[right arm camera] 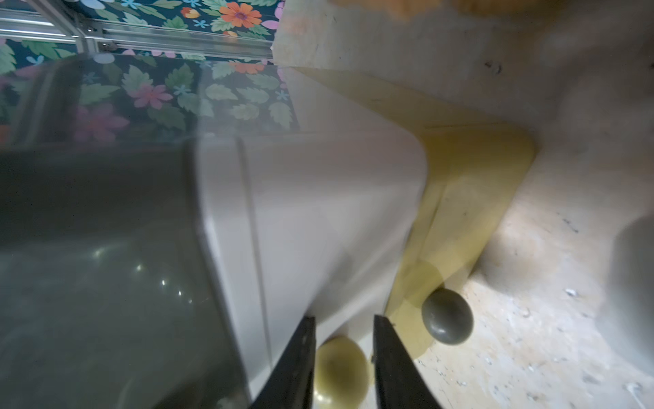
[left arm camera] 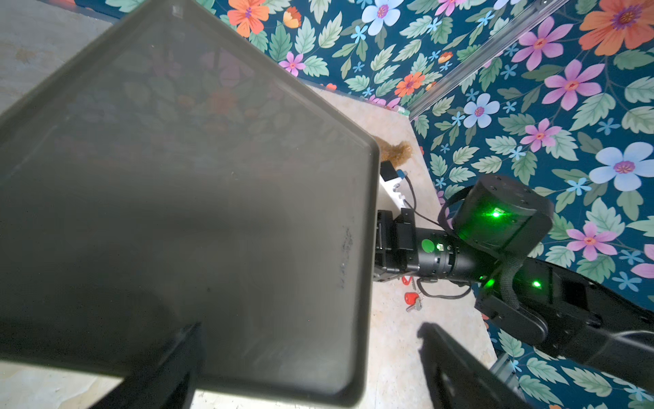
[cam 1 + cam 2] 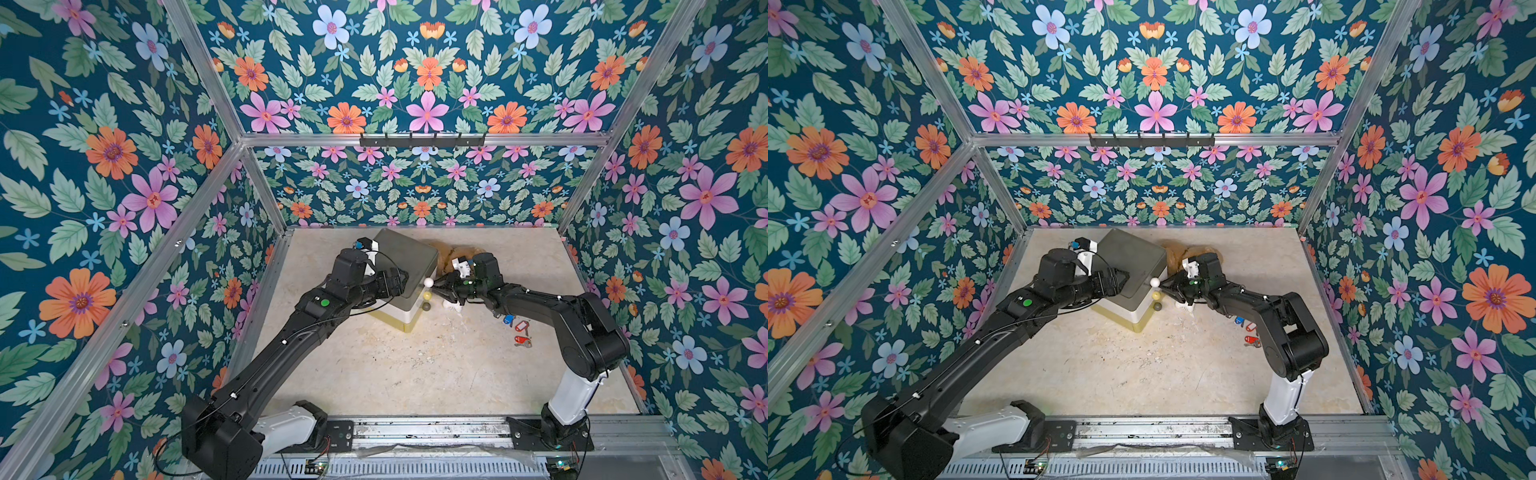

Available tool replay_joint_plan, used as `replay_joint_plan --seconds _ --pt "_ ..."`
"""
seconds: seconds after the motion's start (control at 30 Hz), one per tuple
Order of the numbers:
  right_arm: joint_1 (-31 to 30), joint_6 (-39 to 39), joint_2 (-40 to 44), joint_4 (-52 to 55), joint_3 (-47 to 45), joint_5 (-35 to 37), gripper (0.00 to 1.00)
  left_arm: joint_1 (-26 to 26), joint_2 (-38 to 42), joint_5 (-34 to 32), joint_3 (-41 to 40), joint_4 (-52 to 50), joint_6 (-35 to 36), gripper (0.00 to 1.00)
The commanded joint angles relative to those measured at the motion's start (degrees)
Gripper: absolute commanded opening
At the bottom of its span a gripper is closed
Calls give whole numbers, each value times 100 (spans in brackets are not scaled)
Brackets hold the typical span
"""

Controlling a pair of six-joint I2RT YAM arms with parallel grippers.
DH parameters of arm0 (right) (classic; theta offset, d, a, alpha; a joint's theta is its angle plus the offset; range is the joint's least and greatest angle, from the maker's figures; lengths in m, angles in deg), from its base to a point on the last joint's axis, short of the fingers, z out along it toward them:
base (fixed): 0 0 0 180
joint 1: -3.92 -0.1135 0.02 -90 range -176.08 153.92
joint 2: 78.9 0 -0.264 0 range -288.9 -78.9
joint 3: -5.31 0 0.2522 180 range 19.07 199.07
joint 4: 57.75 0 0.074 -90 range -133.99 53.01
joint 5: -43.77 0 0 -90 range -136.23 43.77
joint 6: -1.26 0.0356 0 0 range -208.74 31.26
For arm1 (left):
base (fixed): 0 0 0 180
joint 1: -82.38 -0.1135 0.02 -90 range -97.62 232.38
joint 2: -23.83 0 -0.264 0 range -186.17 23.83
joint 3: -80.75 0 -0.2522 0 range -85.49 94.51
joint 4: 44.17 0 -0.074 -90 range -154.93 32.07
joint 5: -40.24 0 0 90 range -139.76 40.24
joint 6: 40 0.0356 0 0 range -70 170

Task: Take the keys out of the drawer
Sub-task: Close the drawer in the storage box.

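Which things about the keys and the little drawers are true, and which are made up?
A blue-tagged key lies on the table. True.
A green-tagged key lies beside it. False: only red-tagged keys lie there.
The cabinet has a white knob, a yellow knob and a dark knob. True.
The right end effector holds a key. False: no key is in it; it is by the knobs.
The left end effector touches the keys. False: it is at the cabinet's top.

Black arms (image 3: 286, 336) — white base links (image 3: 286, 424), green stickers (image 3: 325, 302).
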Motion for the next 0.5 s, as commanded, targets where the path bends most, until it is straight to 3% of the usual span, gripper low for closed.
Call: replay_joint_plan --seconds 0.0,0.17,0.47 --pt "101 -249 263 126 -178 295 41 -8 205 -162 -90 365 7 99" --pt "269 -207 589 51 -696 334 46 -8 494 -271 -238 481 13 99" --pt "195 -240 456 -97 -752 82 43 -8 1139 -374 -875 530 -245 99"
